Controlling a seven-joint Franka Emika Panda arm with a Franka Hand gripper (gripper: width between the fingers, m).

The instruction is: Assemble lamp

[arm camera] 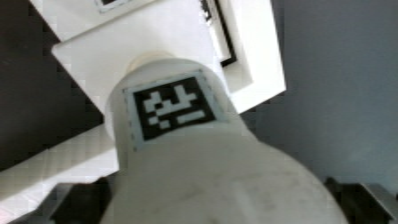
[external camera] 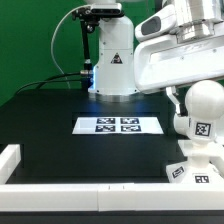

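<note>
White bulb (external camera: 205, 105) gripped by the hand (arm camera: 210, 206) (spread wide).

The large glossy white robot arm (external camera: 112, 55) is built of smooth, rounded plastic shells, and its tapered pedestal stands at the worktop's far edge. A small blue light (external camera: 90, 70) glows low on the pedestal, and thin black cables (external camera: 45, 83) trail from its foot. Dark grey seams divide the bulky white upper link (external camera: 185, 55).
</note>
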